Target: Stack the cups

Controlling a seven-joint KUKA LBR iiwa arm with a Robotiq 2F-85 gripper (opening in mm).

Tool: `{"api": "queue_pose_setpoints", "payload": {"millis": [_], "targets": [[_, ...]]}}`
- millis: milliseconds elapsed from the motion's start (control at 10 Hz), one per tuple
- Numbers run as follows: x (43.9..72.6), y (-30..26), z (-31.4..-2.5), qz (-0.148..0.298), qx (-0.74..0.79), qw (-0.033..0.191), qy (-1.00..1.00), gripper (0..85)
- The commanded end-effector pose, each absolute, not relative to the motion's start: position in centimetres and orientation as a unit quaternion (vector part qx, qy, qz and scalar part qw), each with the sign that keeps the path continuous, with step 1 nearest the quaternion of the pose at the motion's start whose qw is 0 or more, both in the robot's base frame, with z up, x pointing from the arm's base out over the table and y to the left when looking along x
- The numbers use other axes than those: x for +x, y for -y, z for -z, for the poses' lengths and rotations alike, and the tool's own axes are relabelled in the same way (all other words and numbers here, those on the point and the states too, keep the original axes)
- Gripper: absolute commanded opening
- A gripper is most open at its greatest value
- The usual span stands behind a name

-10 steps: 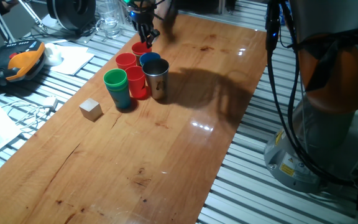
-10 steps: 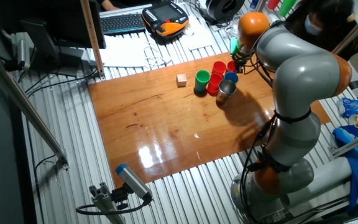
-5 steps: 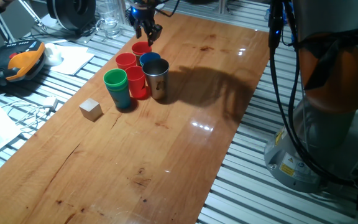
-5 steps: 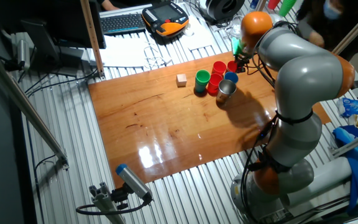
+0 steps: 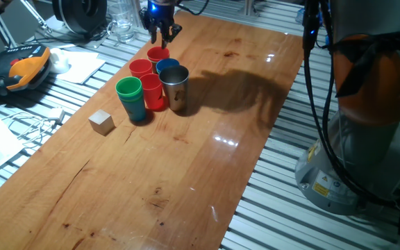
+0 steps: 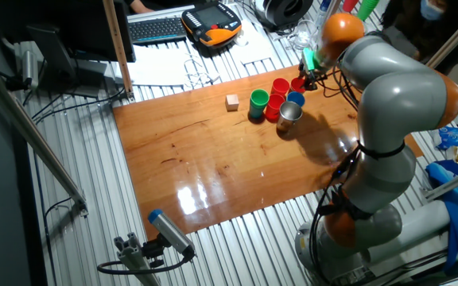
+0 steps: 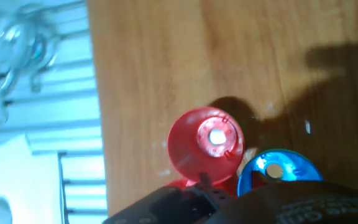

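Observation:
The cups stand in a tight cluster on the wooden table: a back red cup, a second red cup, a blue cup, a third red one, a green cup on a blue one, and a steel cup. My gripper hangs just above and behind the back red cup, open and holding nothing. The hand view looks down into that red cup and the blue cup. In the other fixed view the gripper is beside the cluster.
A small wooden cube sits left of the cups. Glass bottles and an orange pendant lie off the table's far edge. The robot base stands at the right.
The gripper has lifted away from the back red cup and drifted slightly toward the table's far edge. The cups have not moved.

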State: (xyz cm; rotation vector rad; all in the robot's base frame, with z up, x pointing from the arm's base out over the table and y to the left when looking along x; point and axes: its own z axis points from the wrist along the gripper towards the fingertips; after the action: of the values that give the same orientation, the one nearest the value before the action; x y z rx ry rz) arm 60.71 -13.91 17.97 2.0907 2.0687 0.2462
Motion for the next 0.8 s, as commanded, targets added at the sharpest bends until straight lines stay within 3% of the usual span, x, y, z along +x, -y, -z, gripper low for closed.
{"api": "queue_pose_setpoints", "payload": {"millis": [0,100,200,300,700], "targets": [[60.55,13.98,-18.26,-0.079,0.699,0.072,-0.707,0.0],[60.55,13.98,-18.26,-0.082,0.692,0.048,-0.715,0.0],[60.55,13.98,-18.26,-0.032,0.721,0.008,-0.692,0.0],[60.55,13.98,-18.26,-0.010,0.725,-0.014,-0.688,0.0],[60.55,13.98,-18.26,0.028,0.757,-0.003,-0.653,0.0]]}}
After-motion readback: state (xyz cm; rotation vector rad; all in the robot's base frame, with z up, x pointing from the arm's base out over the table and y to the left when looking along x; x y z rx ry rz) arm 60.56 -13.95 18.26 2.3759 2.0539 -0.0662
